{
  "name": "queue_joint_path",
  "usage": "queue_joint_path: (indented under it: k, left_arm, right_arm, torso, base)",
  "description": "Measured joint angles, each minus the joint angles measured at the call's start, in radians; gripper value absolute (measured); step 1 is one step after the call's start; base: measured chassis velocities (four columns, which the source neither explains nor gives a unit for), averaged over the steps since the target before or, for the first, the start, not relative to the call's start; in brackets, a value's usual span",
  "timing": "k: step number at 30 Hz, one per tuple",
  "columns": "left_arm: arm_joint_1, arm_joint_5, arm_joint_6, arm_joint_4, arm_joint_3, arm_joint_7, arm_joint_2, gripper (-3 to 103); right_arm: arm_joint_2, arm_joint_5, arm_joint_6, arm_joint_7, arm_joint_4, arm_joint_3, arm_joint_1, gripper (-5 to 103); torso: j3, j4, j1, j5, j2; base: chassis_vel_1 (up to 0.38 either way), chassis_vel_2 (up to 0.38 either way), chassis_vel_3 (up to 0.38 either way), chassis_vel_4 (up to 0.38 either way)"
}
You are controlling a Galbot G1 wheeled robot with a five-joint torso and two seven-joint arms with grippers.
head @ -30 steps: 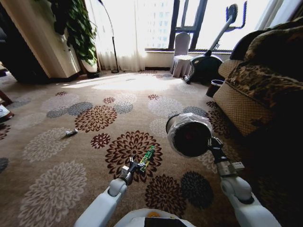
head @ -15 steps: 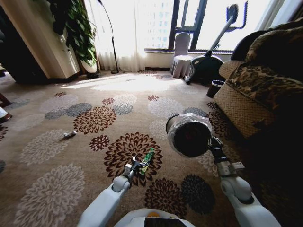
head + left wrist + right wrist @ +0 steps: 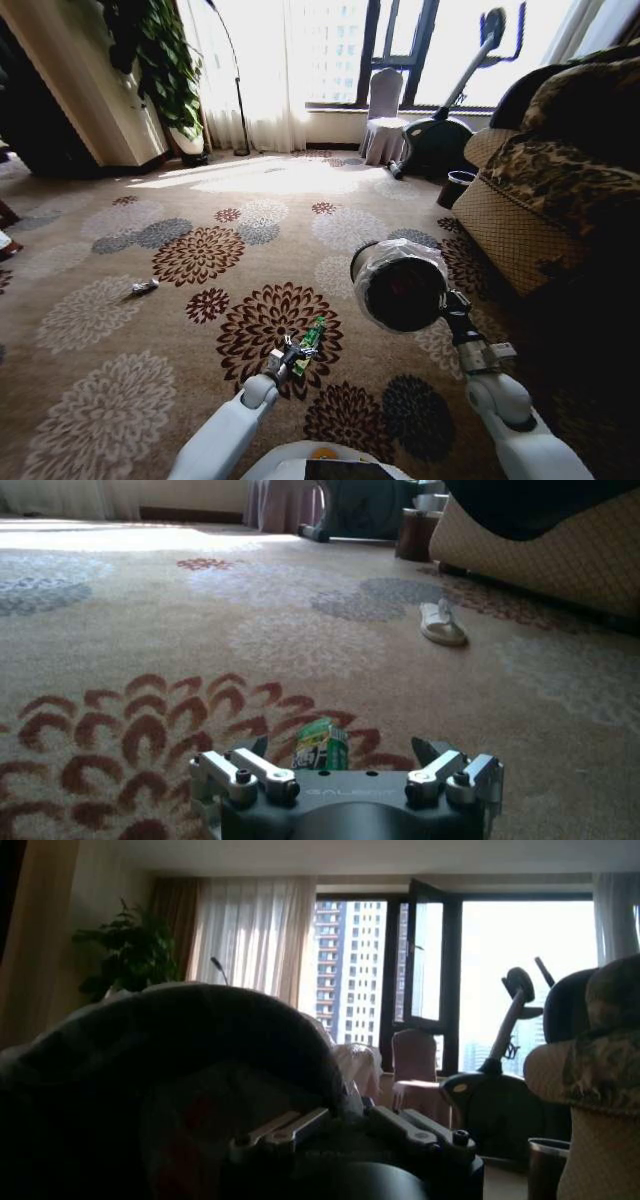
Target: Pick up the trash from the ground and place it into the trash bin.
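The carpet (image 3: 120, 400) fills the floor. At 3 o'clock of the head view's centre, the right gripper (image 3: 452, 308) holds the bin (image 3: 400, 284) up off the floor, clamped on its rim. At 6 o'clock, the left gripper (image 3: 296, 352) sits low, jaws spread around the green wrapper (image 3: 322, 744) lying on the carpet. At 9 o'clock lies a small scrap (image 3: 145, 286).

tan carpet (image 3: 120, 350) with maroon, grey and cream flower medallions; green wrapper (image 3: 322, 744); black trash bin (image 3: 400, 287), clear liner; white shoe (image 3: 441, 624).
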Motion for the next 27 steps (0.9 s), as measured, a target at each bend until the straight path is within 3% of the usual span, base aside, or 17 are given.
queue_joint_path:
  k: [9, 15, 27]
  left_arm:
    - [-0.02, 0.002, -0.005, 0.029, -0.002, -0.004, -0.011, 98]
    - [-0.056, 0.067, 0.002, 0.108, -0.017, -0.034, -0.03, 94]
    - [-0.129, 0.062, -0.025, 0.239, -0.008, 0.005, -0.06, 98]
  right_arm:
    - [0.0, 0.0, 0.0, 0.0, 0.0, 0.0, 0.0, 0]
    - [0.0, 0.0, 0.0, 0.0, 0.0, 0.0, 0.0, 0]
    - [0.0, 0.0, 0.0, 0.0, 0.0, 0.0, 0.0, 0]
  torso:
    - [0.0, -0.0005, 0.0, 0.0007, 0.0]
    - [0.0, 0.0001, 0.0, -0.0002, 0.0]
    - [0.0, -0.0002, 0.0, 0.0, 0.0]
  base:
    - [-0.128, -0.119, 0.136, 0.099]
    - [-0.06, -0.032, 0.045, 0.021]
    - [0.004, 0.003, -0.001, 0.0]
